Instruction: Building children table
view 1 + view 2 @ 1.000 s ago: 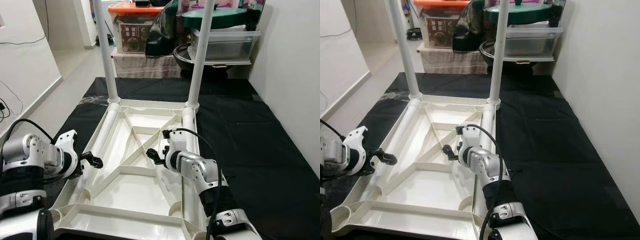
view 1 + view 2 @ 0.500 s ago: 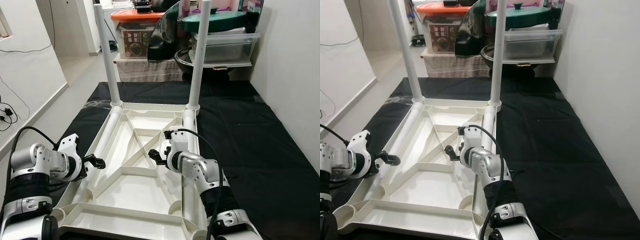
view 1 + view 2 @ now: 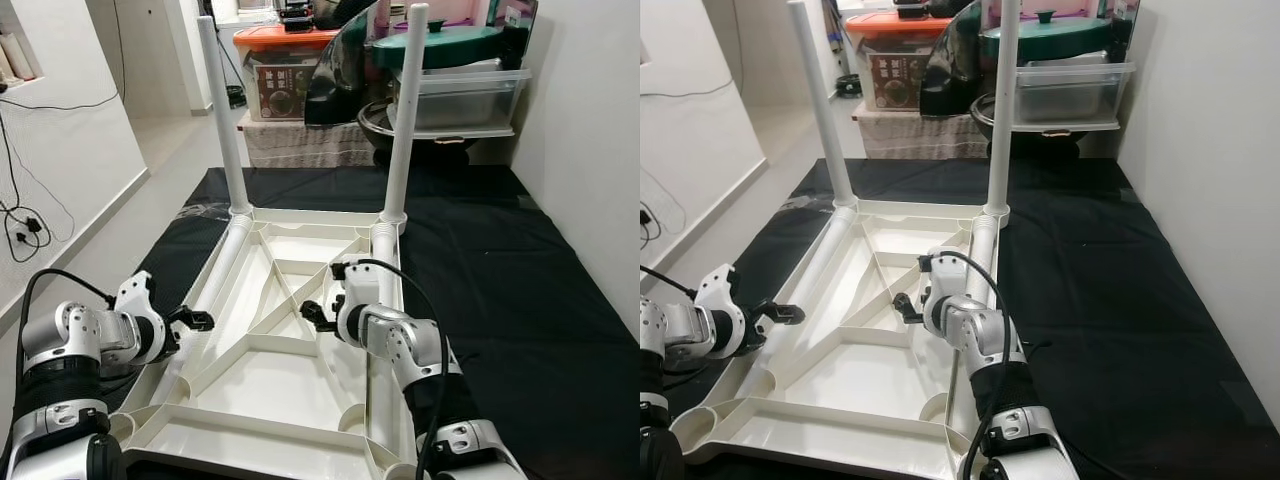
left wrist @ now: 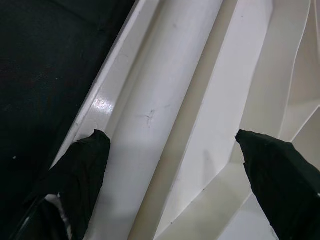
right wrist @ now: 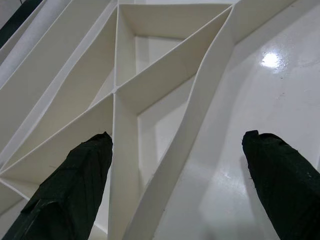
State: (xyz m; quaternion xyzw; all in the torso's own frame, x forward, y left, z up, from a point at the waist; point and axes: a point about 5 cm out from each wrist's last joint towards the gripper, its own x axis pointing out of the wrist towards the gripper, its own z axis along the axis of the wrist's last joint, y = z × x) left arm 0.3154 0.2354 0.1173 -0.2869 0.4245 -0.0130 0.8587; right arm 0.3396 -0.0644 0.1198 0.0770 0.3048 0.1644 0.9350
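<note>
Table top (image 3: 270,370): glossy cream-white plastic, ribbed underside. Two upright legs (image 3: 400,110): plain white. Mat (image 3: 500,290) beneath: solid black. Arms: silver with white housings; left gripper (image 3: 195,321) and right gripper (image 3: 310,313) black. Far: bin with orange lid (image 3: 278,40), clear tub (image 3: 460,90) under green lid (image 3: 450,45). Walls white.

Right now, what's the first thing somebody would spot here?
A big white table lies upside down on a black mat, with two white legs standing straight up at its far end. The left gripper hangs open by the table's left edge, and the right gripper is open over the ribs in the middle. Behind are stacked boxes and pots.
</note>
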